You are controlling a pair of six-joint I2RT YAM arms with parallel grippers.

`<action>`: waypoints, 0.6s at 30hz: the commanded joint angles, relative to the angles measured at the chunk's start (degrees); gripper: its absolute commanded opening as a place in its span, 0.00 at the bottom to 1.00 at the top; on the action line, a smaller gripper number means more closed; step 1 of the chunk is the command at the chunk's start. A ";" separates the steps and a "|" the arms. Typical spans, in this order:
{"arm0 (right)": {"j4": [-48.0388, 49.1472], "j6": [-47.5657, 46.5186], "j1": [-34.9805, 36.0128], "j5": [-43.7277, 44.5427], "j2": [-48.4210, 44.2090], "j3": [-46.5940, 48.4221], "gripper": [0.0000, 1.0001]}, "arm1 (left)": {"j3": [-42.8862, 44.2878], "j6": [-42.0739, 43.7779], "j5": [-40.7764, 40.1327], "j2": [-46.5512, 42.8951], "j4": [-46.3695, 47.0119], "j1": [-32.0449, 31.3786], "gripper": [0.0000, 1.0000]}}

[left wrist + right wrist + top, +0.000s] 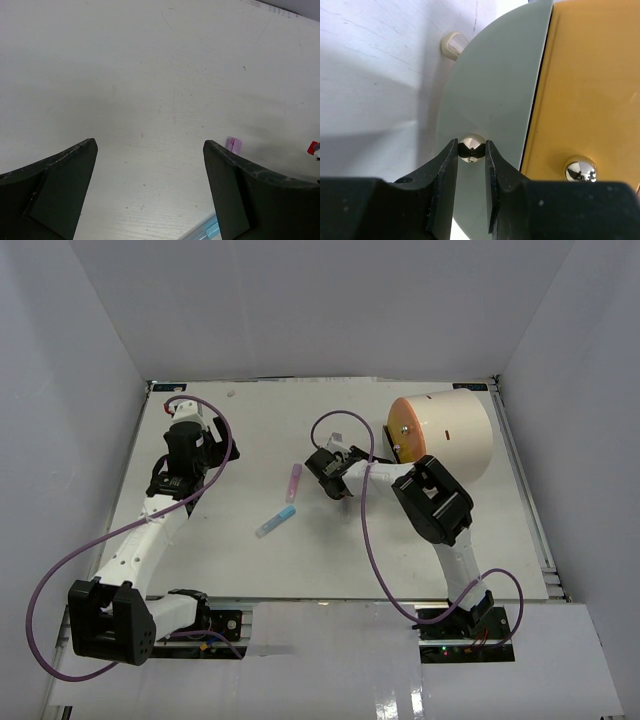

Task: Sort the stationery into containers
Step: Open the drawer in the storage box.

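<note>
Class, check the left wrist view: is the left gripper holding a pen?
No: the left gripper stands wide open above the table, with nothing between its fingers.

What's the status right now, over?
Left gripper open over table. Right gripper shut on a knob of the drum. Pink pen and blue pen loose on table. Nothing blocks them.

White tabletop (pixel 300 575), plain pale walls (pixel 300 300), even light
</note>
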 commanded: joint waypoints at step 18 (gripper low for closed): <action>0.18 1.72 6.91 -3.78 -3.30 3.48 0.16 | -0.32 -0.55 2.65 -1.11 1.01 0.84 0.98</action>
